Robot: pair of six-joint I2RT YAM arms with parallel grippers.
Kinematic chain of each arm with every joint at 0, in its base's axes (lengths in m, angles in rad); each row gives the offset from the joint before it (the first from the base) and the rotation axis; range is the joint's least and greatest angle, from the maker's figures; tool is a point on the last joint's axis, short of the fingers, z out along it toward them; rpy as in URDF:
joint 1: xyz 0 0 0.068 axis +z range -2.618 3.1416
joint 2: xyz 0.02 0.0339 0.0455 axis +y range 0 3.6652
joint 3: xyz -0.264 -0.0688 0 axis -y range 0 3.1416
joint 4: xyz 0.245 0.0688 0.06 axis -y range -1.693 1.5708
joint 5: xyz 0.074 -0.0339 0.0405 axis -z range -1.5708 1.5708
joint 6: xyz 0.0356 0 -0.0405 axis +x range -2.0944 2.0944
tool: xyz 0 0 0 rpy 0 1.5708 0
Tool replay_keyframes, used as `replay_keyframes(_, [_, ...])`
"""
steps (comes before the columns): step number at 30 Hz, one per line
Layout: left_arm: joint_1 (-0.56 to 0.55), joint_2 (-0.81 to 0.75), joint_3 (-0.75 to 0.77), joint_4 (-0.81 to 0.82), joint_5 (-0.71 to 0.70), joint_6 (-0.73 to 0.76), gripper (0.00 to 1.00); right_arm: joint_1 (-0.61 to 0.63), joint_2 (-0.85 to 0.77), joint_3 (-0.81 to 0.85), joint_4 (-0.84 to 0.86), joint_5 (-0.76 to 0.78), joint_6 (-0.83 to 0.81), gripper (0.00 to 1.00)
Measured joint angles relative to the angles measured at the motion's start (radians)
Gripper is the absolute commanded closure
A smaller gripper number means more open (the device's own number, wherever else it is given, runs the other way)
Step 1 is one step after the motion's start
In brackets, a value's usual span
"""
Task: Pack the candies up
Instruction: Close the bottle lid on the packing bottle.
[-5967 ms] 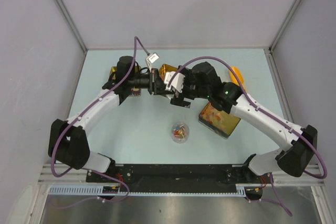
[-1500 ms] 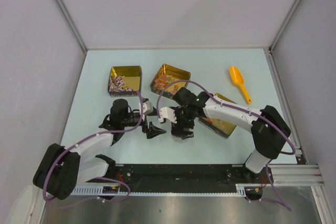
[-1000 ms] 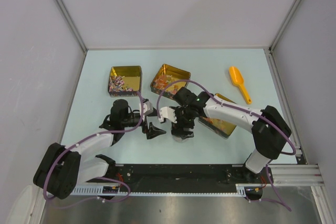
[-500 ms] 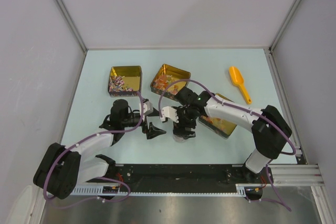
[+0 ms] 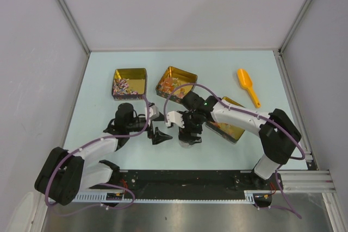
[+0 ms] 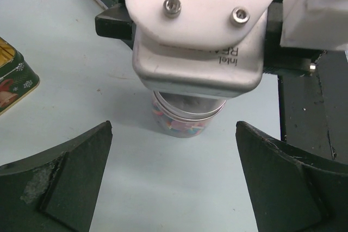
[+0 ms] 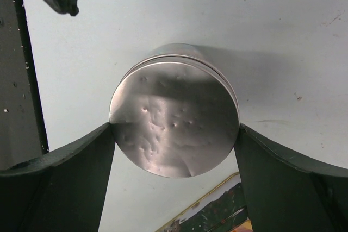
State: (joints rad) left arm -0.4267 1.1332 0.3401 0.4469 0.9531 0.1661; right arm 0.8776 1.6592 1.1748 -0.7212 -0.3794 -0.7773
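One change matters: the small jar (image 6: pixel 206 126), open a few seconds ago, now carries a silver lid (image 7: pixel 174 118), pinched between the jaws of the right gripper (image 5: pixel 188 134). The candies (image 6: pixel 176 127) sit inside it. Beside it the left gripper (image 5: pixel 159 135) gapes wide and empty. Packing looks nearly finished.

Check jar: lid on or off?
On: silver lid caps the jar of candies; right gripper clamps it.

The left gripper (image 5: pixel 159 135) is held low and pointed right, jaws spread wide. The right gripper (image 5: pixel 188 134) is pointed down, clamped on a lid (image 7: pixel 174 118), its arm bent leftward.
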Motion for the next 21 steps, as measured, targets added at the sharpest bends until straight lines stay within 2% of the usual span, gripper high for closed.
replay_keyframes(2, [-0.004,0.003,0.0,0.0,0.0,0.0,0.0,0.002,0.006,0.0,0.002,0.0,0.0,0.13])
replay_keyframes(4, [-0.006,0.005,0.0,0.0,0.0,0.0,0.0,0.002,0.008,0.0,0.003,-0.001,0.0,0.01])
replay_keyframes(12, [-0.018,0.018,0.0,0.0,0.0,0.004,0.0,-0.042,-0.043,-0.011,-0.007,-0.066,-0.003,0.0])
replay_keyframes(17, [-0.072,0.073,0.001,0.0,-0.005,0.035,0.0,-0.088,-0.163,-0.011,-0.026,-0.118,-0.014,0.0])
replay_keyframes(21, [-0.12,0.132,0.007,0.001,-0.012,0.053,0.0,-0.155,-0.192,-0.011,-0.017,-0.155,-0.006,0.03])
